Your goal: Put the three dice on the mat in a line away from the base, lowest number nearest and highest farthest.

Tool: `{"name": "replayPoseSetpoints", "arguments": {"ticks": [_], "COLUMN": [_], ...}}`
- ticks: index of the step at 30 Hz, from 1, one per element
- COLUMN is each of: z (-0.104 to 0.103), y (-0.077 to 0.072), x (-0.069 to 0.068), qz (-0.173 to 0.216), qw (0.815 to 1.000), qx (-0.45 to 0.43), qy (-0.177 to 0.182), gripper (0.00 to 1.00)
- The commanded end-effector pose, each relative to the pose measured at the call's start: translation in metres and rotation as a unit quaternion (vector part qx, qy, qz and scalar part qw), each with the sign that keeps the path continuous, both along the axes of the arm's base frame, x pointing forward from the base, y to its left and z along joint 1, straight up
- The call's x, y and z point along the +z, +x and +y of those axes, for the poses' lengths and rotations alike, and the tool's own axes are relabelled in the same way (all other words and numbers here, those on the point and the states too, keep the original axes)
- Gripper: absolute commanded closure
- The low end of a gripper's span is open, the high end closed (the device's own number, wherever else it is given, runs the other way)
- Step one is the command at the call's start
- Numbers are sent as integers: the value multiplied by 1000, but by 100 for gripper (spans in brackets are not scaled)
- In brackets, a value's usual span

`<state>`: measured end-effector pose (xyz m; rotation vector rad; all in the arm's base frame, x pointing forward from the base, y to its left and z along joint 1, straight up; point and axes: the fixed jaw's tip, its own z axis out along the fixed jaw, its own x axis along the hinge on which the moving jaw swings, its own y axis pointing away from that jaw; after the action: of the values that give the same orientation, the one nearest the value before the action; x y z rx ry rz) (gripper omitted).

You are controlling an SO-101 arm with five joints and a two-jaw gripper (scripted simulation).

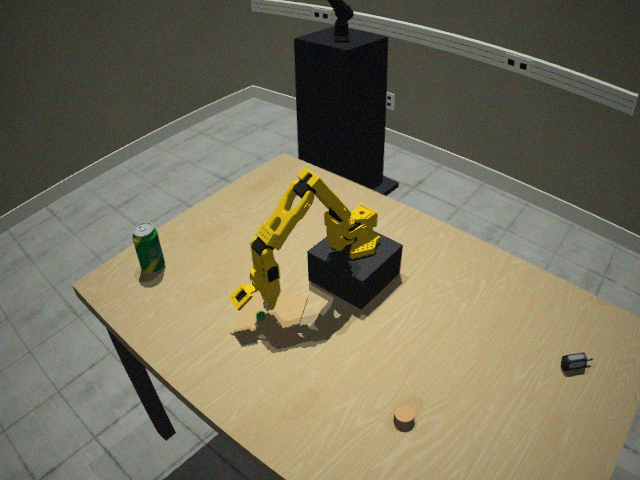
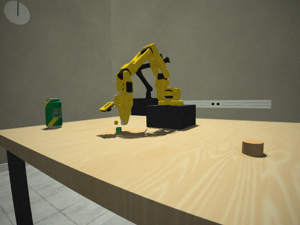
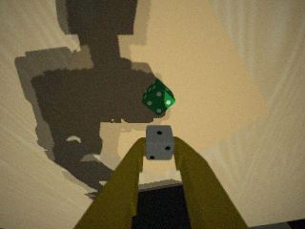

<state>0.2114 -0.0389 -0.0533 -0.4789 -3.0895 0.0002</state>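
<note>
My gripper is shut on a grey die and holds it above the tan mat. The grey die also shows at the fingertips in the exterior view and in the top view. A green die sits on the mat just ahead of the held die; it shows in the exterior view and in the top view. A yellow die lies farther back, to the left of the gripper in the exterior view. It is hidden in the wrist view.
A green can stands at the table's left edge. A black base block carries the arm. A round wooden puck and a small dark plug lie far off to the right.
</note>
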Motion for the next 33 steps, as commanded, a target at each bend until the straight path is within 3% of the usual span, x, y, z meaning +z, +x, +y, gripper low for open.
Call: {"name": "replayPoseSetpoints", "arguments": {"ticks": [1, 33], "z": [-2, -1], "y": [1, 1], "x": [-2, -14], "qz": [-2, -2], "qw": [1000, 1000], "qx": [0, 0], "qy": [0, 0], "gripper": [100, 100]}}
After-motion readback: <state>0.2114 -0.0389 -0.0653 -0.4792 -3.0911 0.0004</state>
